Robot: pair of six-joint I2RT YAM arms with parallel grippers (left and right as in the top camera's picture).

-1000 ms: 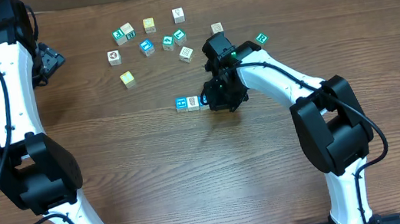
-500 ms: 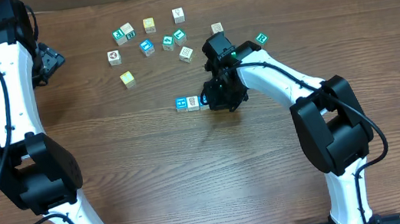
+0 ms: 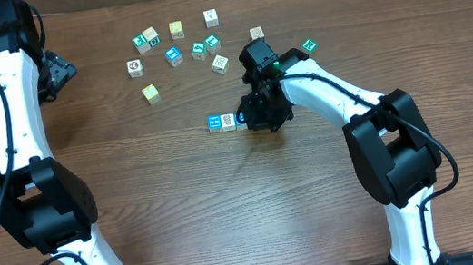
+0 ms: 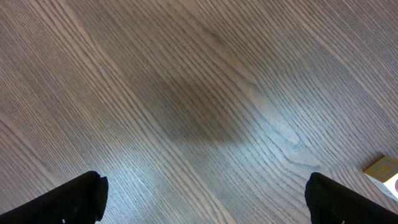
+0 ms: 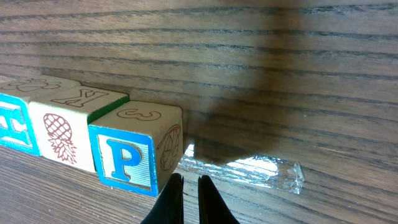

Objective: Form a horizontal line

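The horizontal line [image 3: 221,122] is a short row of small wooden cubes at the table's middle. In the right wrist view it shows a blue-faced cube [image 5: 12,127], a white pineapple-picture cube [image 5: 62,134] and a blue letter P cube [image 5: 127,158], touching side by side. My right gripper [image 5: 186,202] is shut with nothing between its fingers, its tips just beside the P cube's right face. From overhead the right gripper [image 3: 252,123] covers that end of the row. My left gripper [image 3: 55,74] hovers open far back left, over bare wood [image 4: 205,208].
Several loose cubes [image 3: 176,53] lie scattered behind the row, and a teal one [image 3: 308,46] sits behind the right arm. A shiny clear patch [image 5: 249,168] lies on the wood right of the P cube. One cube corner [image 4: 384,174] shows at the left wrist view's edge.
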